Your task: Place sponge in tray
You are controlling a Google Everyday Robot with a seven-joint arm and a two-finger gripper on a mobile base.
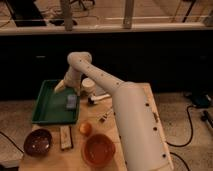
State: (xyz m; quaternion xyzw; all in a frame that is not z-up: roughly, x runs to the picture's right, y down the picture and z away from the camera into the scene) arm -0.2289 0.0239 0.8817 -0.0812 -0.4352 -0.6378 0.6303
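A: Camera view — sponge [71, 102] pos?
B: Lying in green tray [46, 104], right side.
A: Gripper [62, 86]?
B: Over tray's far end, just beyond sponge. Jaw state: can't tell.

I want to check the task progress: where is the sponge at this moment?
In the camera view the sponge lies inside the green tray, near its right wall, just below the gripper.
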